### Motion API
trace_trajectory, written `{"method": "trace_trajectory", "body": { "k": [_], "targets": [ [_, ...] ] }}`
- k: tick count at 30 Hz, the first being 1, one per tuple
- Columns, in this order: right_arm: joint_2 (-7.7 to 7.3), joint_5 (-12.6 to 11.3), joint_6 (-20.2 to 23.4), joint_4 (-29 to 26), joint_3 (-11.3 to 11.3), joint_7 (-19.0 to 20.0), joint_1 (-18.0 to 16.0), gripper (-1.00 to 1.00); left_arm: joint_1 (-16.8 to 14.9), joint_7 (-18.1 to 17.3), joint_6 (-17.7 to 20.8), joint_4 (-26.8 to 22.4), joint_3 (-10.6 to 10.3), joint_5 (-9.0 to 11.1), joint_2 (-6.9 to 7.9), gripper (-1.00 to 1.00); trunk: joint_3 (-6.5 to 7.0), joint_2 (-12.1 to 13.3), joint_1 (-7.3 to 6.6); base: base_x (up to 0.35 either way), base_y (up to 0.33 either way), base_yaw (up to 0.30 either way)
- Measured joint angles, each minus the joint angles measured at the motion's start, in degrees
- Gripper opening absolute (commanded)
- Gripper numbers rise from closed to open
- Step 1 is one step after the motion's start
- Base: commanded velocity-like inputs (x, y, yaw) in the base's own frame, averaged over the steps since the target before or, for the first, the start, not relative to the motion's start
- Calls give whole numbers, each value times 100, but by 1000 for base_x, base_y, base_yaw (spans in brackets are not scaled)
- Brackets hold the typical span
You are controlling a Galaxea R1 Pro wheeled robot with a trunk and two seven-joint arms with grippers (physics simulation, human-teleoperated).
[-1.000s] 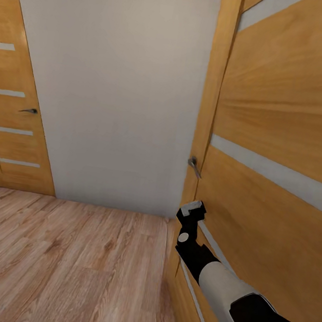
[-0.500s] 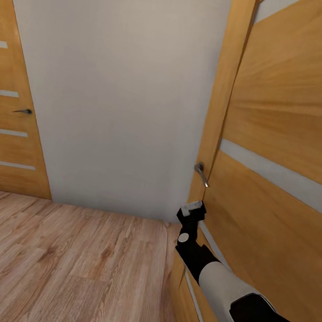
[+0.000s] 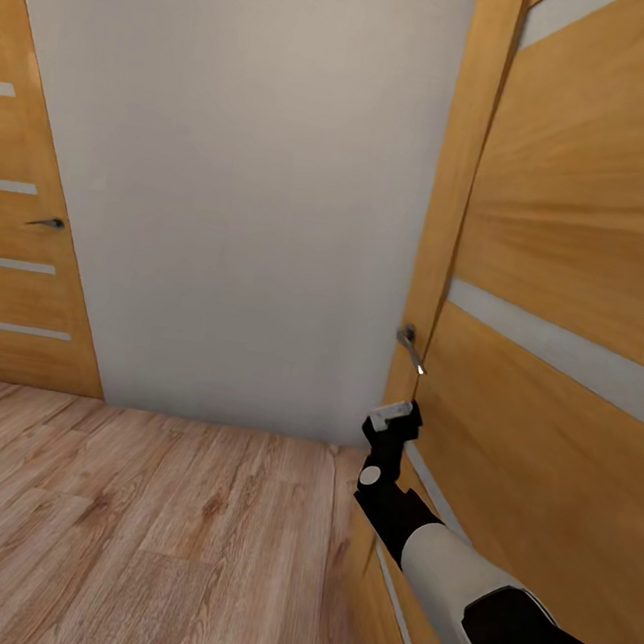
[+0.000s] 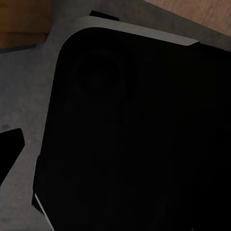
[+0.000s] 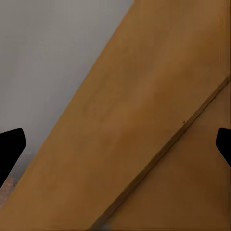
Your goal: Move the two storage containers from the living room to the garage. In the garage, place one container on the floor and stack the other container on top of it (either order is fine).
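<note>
The two storage containers are out of view. In the head view my right arm reaches forward, and my right gripper (image 3: pixel 394 415) sits close against a wooden door (image 3: pixel 567 292), just below its metal lever handle (image 3: pixel 411 348). In the right wrist view the gripper's two dark fingertips (image 5: pixel 10 149) stand far apart at the picture's edges with only door wood and wall between them, so it is open and empty. The left wrist view looks onto my own dark body (image 4: pixel 134 134), with one fingertip (image 4: pixel 9 147) out at the edge.
A cream wall (image 3: pixel 246 202) faces me across light wood-plank flooring (image 3: pixel 135 531). A second wooden door (image 3: pixel 17 224) with a dark handle stands shut at the far left. The near door fills the right side.
The view first turned slightly, sliding the far left door leftwards. Since then the near door's edge and handle have shifted a little to the right, and my right gripper with them.
</note>
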Motion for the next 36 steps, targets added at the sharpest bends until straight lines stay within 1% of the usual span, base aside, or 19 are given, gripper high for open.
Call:
{"method": "trace_trajectory", "body": {
  "k": [1,2,3,4,5,8,9,12,13,16,18,21,23,25,29,30,33,35,36],
  "targets": [
    [-33,-7,-1,1,-14,-4,0,100,0,0,0,0,0,0,0,100,0,0,0,0,0,0],
    [-110,-6,-5,1,41,13,1,100,-1,0,-1,1,-1,0,-2,100,0,0,0,0,0,0],
    [-191,4,-12,-1,41,2,1,100,-1,0,1,1,0,0,-3,100,0,0,0,0,0,0],
    [-228,-12,-20,2,-51,-23,0,100,1,0,1,-1,1,0,-2,100,0,0,0,0,0,0],
    [-261,-15,-29,2,-77,-23,0,100,1,0,1,-1,1,0,-2,100,0,0,0,0,0,0],
    [-328,-4,-36,0,-86,-7,0,100,0,0,1,0,0,0,-5,100,0,0,0,0,0,0],
    [-381,5,-39,-1,-81,2,0,100,-1,0,1,1,0,0,-3,100,0,0,0,0,0,0],
    [-529,-15,-65,1,-177,-7,0,100,0,0,2,-1,0,0,-2,100,0,0,0,0,0,0],
    [-587,-16,-82,1,-176,-1,0,100,0,0,1,-1,0,0,-1,100,0,0,0,0,0,0],
    [-659,-30,-109,0,-194,1,0,100,0,0,0,0,0,0,-2,100,0,0,0,0,0,0],
    [-734,-140,-119,-4,-180,31,0,100,-1,0,0,1,-1,0,-4,100,0,0,0,0,0,0],
    [-873,-284,-128,-1,-309,28,0,100,1,0,0,-1,0,0,-4,100,0,0,0,0,0,0],
    [-965,-342,-130,0,-307,37,-1,100,0,0,3,-1,0,0,-5,100,0,0,0,0,0,0],
    [-1058,-377,-129,-3,-300,48,-1,100,0,0,2,0,0,0,-3,100,0,0,0,0,0,0],
    [-1189,-404,-129,-4,-299,57,0,100,0,0,3,0,0,0,-1,100,0,0,0,0,0,0],
    [-1210,-409,-131,-3,-328,49,-1,100,0,0,2,0,0,0,-2,100,0,0,0,0,0,0],
    [-1285,-412,-129,-3,-316,56,-1,100,0,0,1,0,0,0,0,100,0,0,0,0,0,0],
    [-1361,-384,-125,-10,-489,71,-2,100,-1,0,0,1,-1,-1,1,100,0,0,0,0,0,0],
    [-1374,-377,-128,-11,-524,77,-2,100,-1,0,2,1,-1,-1,1,100,0,0,0,0,0,0]
  ]
}}
